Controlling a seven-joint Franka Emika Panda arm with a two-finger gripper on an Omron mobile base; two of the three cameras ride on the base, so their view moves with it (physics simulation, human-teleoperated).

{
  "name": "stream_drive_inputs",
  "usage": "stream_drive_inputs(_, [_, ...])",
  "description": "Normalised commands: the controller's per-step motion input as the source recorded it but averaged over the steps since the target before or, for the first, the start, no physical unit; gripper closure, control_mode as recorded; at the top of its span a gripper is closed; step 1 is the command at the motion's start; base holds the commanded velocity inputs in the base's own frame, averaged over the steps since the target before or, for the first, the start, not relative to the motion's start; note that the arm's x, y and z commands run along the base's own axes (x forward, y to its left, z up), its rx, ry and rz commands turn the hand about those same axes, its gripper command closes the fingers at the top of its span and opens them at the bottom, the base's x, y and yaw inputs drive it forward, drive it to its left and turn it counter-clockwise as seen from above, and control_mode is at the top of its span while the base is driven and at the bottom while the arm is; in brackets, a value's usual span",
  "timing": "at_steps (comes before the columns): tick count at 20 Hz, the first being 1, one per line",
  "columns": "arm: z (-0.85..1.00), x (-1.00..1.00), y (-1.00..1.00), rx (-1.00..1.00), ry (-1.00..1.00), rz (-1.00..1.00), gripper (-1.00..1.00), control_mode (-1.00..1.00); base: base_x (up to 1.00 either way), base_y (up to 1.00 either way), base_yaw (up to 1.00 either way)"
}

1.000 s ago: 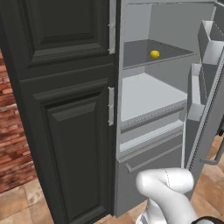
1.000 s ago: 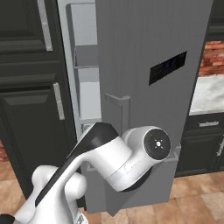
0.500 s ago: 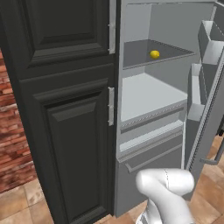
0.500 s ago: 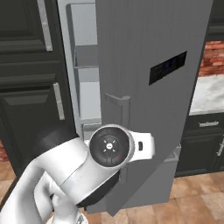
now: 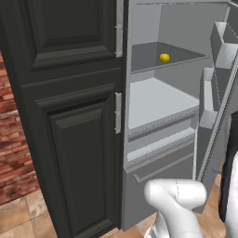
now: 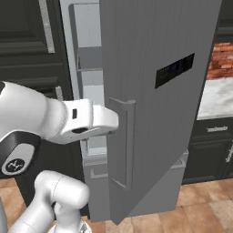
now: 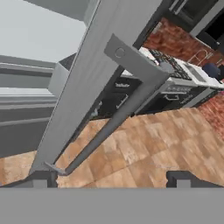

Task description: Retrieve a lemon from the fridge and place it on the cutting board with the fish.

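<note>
The fridge [image 5: 158,107] stands open, its pale shelves showing. A small yellow lemon [image 5: 164,57] rests on the upper shelf, toward the front. In the right base view, the grey fridge door [image 6: 154,91] swings out toward me, and my white hand reaches the long vertical handle [image 6: 124,141] from the left. In the hand view my gripper [image 7: 111,179] is open. Its fingertips [image 7: 41,177] stand wide apart with nothing between them, and the handle [image 7: 109,127] runs diagonally just beyond. The cutting board and the fish are out of view.
Tall black panelled cabinets [image 5: 69,116] flank the fridge on the left. Door bins [image 5: 218,56] jut from the inner side of the door. A marble counter [image 6: 218,98] and a brick wall [image 6: 223,59] lie to the right, over a wooden floor [image 7: 144,148].
My jaws have spread wide. In the right base view the arm's links have swung left, leaving the hand stretched toward the handle. The door and lemon stay put.
</note>
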Motion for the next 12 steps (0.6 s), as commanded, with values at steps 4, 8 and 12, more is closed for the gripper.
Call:
stream_drive_inputs(4, [0.07,0.00,0.64,-0.43,0.29,-0.23,-1.00,-1.00,0.00,0.00,0.00])
stream_drive_inputs(8, [-0.02,0.27,0.55,-0.41,0.36,-0.11,-1.00,-1.00,0.00,0.00,0.00])
stream_drive_inputs(12, [-0.28,0.56,0.39,-0.27,0.16,-0.08,-1.00,-1.00,0.00,0.00,0.00])
